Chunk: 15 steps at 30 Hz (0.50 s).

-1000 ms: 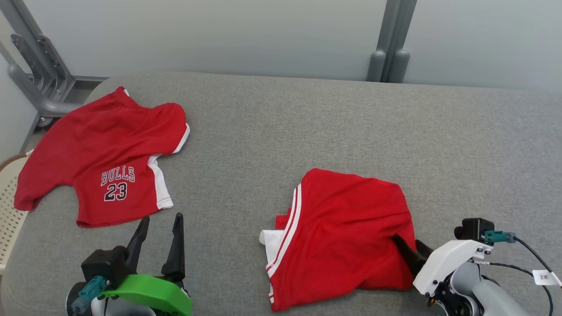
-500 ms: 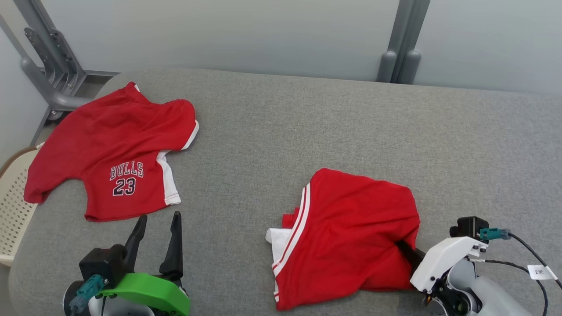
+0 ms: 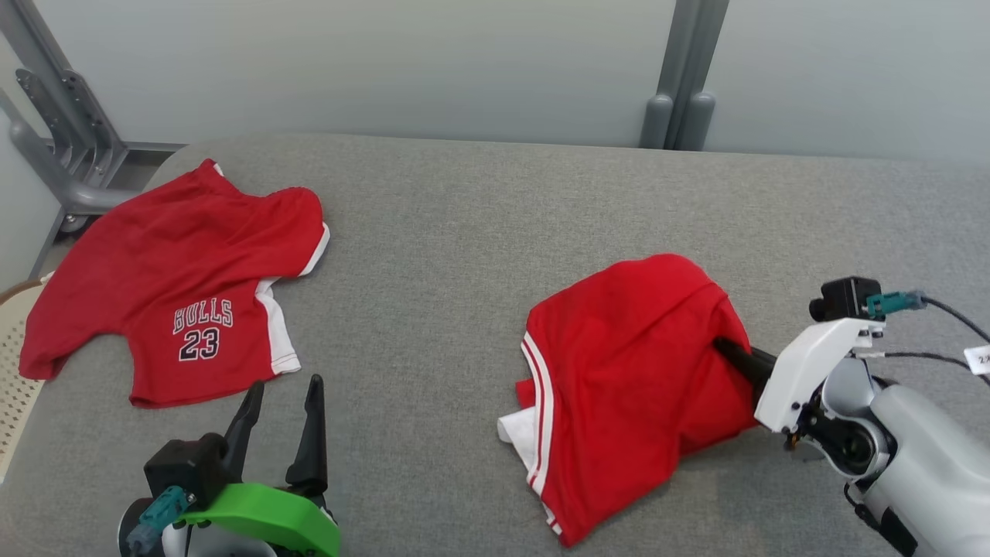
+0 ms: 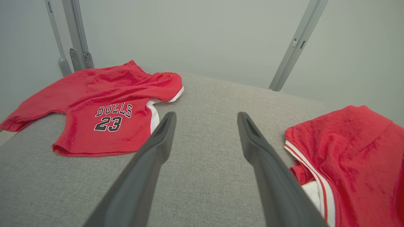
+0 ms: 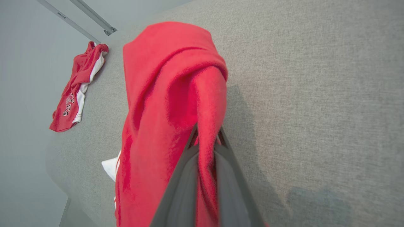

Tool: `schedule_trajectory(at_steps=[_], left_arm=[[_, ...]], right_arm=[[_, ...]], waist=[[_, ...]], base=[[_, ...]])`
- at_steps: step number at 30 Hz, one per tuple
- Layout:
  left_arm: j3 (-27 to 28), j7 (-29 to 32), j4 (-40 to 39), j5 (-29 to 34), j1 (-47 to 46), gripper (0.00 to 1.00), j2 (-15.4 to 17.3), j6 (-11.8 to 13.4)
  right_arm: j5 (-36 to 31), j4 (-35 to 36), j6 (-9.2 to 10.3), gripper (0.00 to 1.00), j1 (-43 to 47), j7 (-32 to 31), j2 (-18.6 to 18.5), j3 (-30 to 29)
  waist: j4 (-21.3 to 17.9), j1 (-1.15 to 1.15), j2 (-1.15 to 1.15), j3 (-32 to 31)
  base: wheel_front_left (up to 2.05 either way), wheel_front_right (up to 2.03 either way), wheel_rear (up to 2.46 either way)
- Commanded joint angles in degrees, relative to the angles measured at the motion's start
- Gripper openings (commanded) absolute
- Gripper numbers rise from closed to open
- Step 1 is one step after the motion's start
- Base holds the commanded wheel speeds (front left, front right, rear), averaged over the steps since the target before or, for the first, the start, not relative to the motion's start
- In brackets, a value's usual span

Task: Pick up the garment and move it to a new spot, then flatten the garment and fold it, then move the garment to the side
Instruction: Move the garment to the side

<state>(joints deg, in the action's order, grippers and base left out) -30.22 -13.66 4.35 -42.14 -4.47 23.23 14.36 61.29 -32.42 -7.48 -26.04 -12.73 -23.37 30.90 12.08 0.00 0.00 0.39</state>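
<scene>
The right gripper (image 5: pixel 206 132) has its fingers closed on a fold of the red garment (image 3: pixel 626 371), holding that edge raised off the grey bench (image 3: pixel 464 232) at 4 o'clock in the head view. The left gripper (image 3: pixel 285 387), fingers spread and empty, hovers at 7 o'clock. A Bulls jersey (image 3: pixel 178 278) lies at 9 o'clock.

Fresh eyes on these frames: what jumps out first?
The red garment, bunched at the right front of the table, with the right gripper pinching its edge. Next, the red Bulls 23 jersey, lying spread at the far left. The left gripper sits open at the near left, holding nothing.
</scene>
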Motion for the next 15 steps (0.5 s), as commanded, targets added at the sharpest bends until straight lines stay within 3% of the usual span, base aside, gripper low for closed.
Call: schedule_trajectory(at_steps=[1, 15], left_arm=[[-0.2, -0.3, 0.3, 0.0, 0.2, 1.00, -0.2, -0.2], [-0.1, -1.0, 0.8, 0.9, -2.9, 1.00, -1.7, -1.3]], right_arm=[[-0.3, 1.0, -0.02, 0.00, -2.0, -0.7, -1.4, 0.7], [1.0, 3.3, -0.03, 0.00, -17.2, -6.8, -9.6, 6.6]], waist=[[-0.9, 0.00, 0.00, 0.2], [-7.0, 0.00, 0.00, 5.5]], base=[[0.00, 0.00, 0.00], [0.00, 0.00, 0.00]])
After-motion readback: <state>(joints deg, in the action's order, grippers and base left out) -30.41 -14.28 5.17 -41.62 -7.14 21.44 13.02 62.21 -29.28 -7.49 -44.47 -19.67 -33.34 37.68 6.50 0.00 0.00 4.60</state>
